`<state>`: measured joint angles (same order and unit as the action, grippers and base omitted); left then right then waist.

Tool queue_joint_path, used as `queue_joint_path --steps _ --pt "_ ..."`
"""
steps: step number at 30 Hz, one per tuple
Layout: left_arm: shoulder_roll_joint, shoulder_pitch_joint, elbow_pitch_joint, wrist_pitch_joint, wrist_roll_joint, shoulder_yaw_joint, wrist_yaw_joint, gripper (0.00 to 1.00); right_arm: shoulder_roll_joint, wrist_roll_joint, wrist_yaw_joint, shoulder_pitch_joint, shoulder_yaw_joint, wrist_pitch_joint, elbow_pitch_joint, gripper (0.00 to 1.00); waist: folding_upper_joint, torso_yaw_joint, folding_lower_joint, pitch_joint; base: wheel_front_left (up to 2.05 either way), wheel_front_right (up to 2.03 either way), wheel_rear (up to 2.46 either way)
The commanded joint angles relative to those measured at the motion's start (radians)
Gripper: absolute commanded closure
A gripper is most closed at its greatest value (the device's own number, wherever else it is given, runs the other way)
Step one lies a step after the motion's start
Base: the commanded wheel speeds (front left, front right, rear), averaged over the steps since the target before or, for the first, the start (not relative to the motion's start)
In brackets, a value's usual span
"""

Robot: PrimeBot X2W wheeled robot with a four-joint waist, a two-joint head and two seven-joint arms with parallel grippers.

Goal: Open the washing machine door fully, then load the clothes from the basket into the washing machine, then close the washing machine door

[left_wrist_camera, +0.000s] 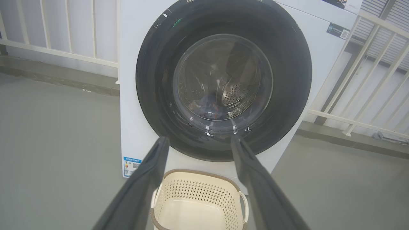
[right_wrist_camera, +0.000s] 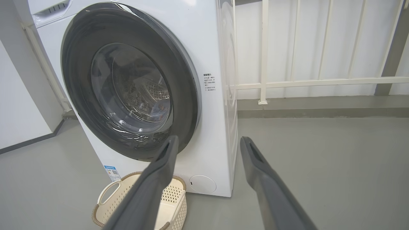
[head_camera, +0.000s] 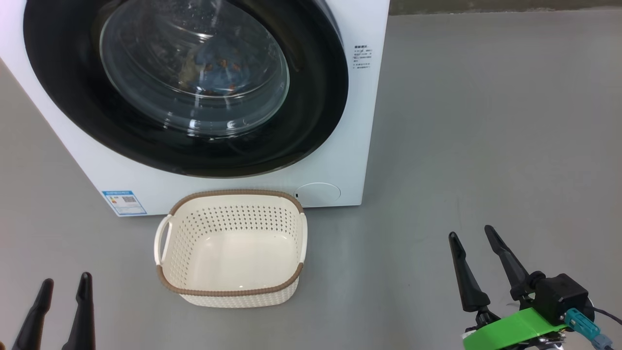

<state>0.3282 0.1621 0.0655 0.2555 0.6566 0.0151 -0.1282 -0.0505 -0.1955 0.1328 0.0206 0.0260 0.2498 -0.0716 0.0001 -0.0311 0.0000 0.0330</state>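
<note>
Head looks down, wrists face washing machine (left_wrist_camera: 134,95), sharing basket (head_camera: 233,218)

Left claw (head_camera: 64,284) low, fingers spread, right claw (head_camera: 474,238) likewise, both empty

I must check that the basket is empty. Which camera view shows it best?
The head view: it looks down into the basket, showing the whole rim and a bare bottom. The left wrist view cuts off its near side. In the right wrist view, an end effector finger hides its middle.
</note>
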Motion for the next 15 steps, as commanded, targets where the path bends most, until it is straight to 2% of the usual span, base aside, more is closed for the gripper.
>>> queue_joint_path --steps 1,15 --pt "0.03 -0.038 0.018 0.006 0.002 0.036 -0.003 0.0 0.0 -0.004 -0.002 0.022 0.026 0.012 0.027 0.0 -0.0001 0.001 0.0 0.0 0.0 0.0 0.0" --pt "0.038 -0.037 0.013 0.006 0.005 0.033 -0.003 0.0 0.0 -0.006 -0.002 0.03 0.026 0.012 0.024 0.0 -0.0001 0.001 0.0 0.003 0.0 0.0 0.0"
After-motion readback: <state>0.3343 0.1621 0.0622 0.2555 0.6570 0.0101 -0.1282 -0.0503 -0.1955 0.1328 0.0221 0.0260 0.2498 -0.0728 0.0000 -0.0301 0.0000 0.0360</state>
